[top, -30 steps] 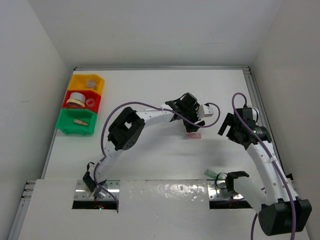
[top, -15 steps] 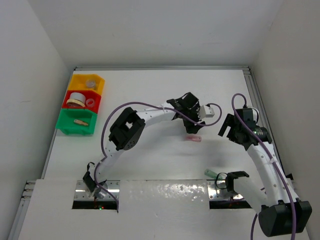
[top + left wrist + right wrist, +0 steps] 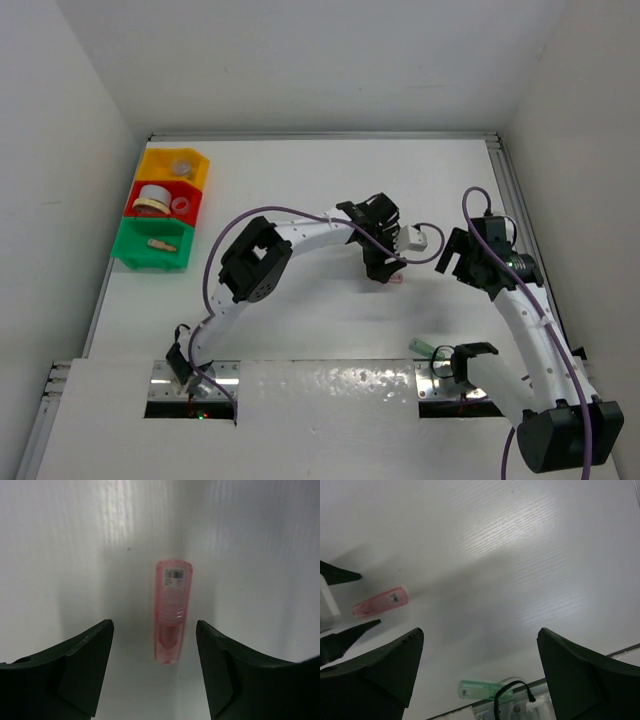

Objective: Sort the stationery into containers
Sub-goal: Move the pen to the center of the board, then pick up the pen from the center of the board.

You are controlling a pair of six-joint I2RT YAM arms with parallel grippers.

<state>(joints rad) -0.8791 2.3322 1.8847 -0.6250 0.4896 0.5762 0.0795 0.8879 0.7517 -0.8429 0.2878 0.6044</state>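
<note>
Since a second ago my left hand has come down and toward 6 o'clock, from hovering beyond the pink capsule to standing right over it. From the left wrist, the pink capsule lies flat on the white bench, lengthwise between my two dark fingers, with its labelled end pointing to 12 o'clock. The fingers are apart, one on each side, and a strip of bare bench shows on both sides, so neither touches the capsule. Seen from overhead, this spot is a little toward 3 o'clock from the middle of the bench.

My right hand hangs at 3 o'clock over the bench, fingers spread wide with nothing between them. From its wrist camera the pink capsule lies at 9 o'clock. A green capsule lies at 6 o'clock by the near edge of the bench, well apart from the pink one.

At 10 o'clock, by the left wall, three joined bins stand in a row. The yellow-orange bin is farthest, the red bin is in the middle and the green bin is nearest. The yellow-orange bin holds what looks like a small clear pot. The red bin holds a beige tape ring with a clear ring beside it. The green bin holds one small tan piece.
</note>
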